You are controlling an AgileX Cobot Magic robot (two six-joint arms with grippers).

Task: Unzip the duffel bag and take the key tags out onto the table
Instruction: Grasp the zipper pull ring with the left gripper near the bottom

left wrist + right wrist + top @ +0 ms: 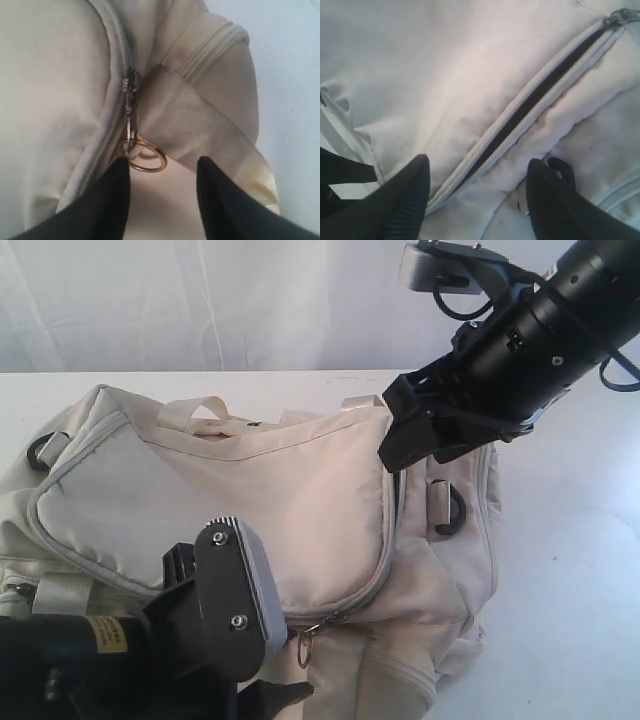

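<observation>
The cream-white duffel bag (260, 490) lies on the white table (570, 580). My left gripper (162, 170) is open at the bag's near side. A gold ring (145, 155) on the zipper pull (131, 95) hangs just off one fingertip (120, 172), not held. My right gripper (480, 167) hovers open over the bag's far right end (405, 455), astride a light grey zipper (535, 100) that gapes with dark lining showing. Its slider (616, 16) sits at the far end of the gap. The key tags are hidden.
A black D-ring (450, 512) on a strap sits just below the right gripper, and another (38, 452) is at the bag's left end. Webbing handles (205, 410) lie along the far edge. A white curtain (200, 300) hangs behind the table.
</observation>
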